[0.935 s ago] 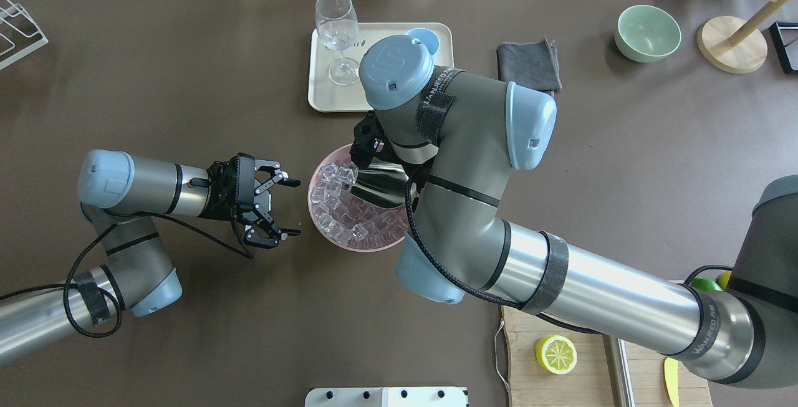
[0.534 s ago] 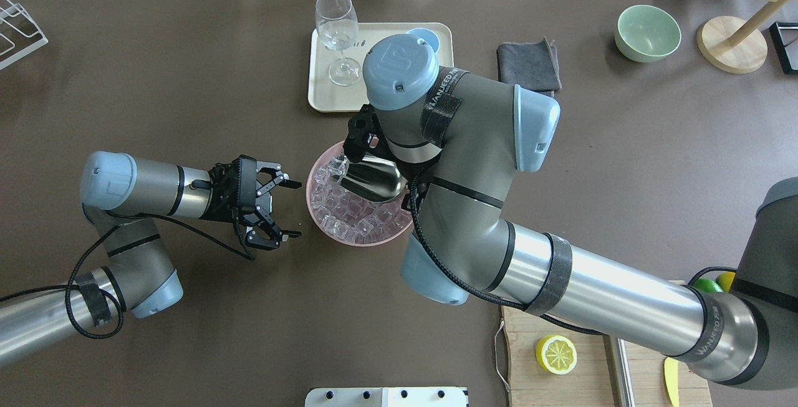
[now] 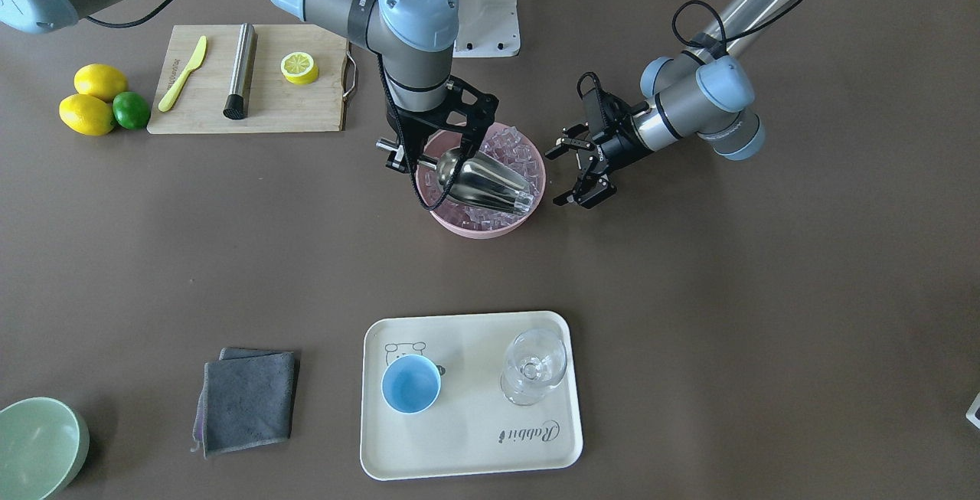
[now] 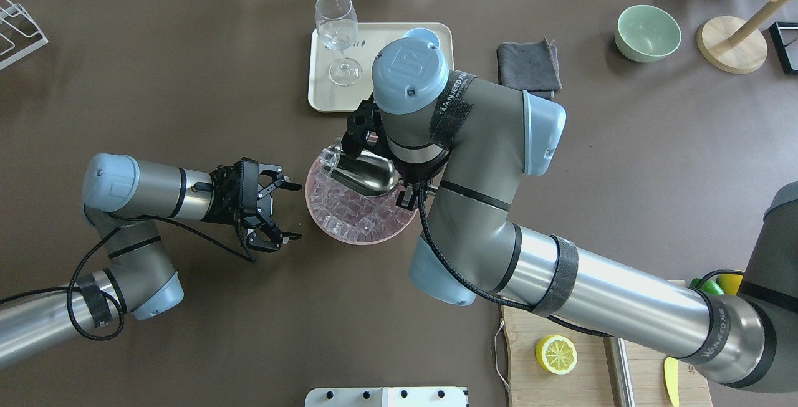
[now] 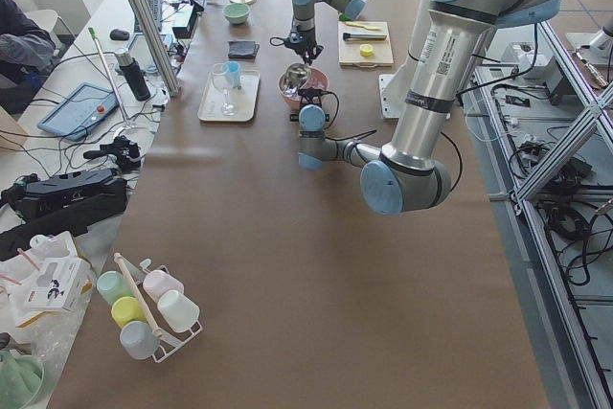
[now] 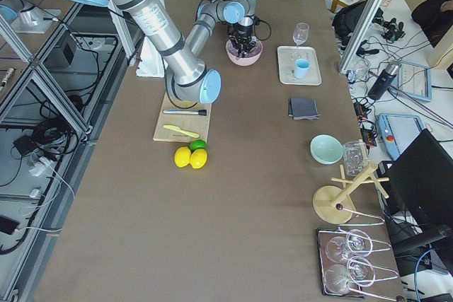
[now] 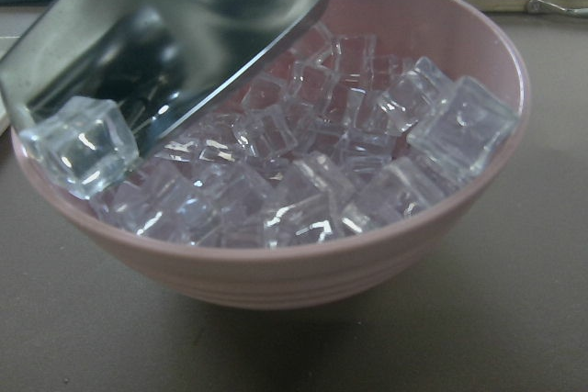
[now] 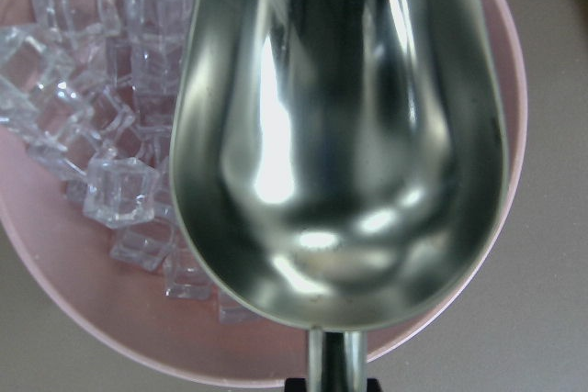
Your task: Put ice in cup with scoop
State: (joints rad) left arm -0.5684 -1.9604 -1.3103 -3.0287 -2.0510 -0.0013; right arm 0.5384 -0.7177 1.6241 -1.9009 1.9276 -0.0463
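The steel scoop [image 4: 368, 173] [image 3: 490, 182] [image 8: 340, 135] hangs tilted over a pink bowl [image 4: 355, 239] [image 7: 367, 263] full of ice [image 7: 322, 162] [image 8: 101, 89]. My right gripper [image 3: 448, 157] is shut on the scoop's handle and is mostly hidden under the wrist in the overhead view. One ice cube [image 7: 78, 144] [image 4: 328, 158] sits at the scoop's lip; the trough behind it looks bare. My left gripper [image 4: 296, 210] [image 3: 563, 177] is open just beside the bowl, holding nothing. The blue cup [image 3: 411, 383] [image 4: 424, 36] stands on a cream tray [image 3: 467, 454].
A stemmed glass [image 3: 534, 366] shares the tray with the cup. A grey cloth [image 3: 249, 400] and a green bowl [image 3: 34, 446] lie further along that side. A cutting board [image 3: 253, 106] holds a steel cylinder, a yellow knife and a lemon half; lemons and a lime lie beside it.
My right arm has drawn the scoop towards the tray side of the bowl, with one cube at its lip. The left gripper has barely shifted.
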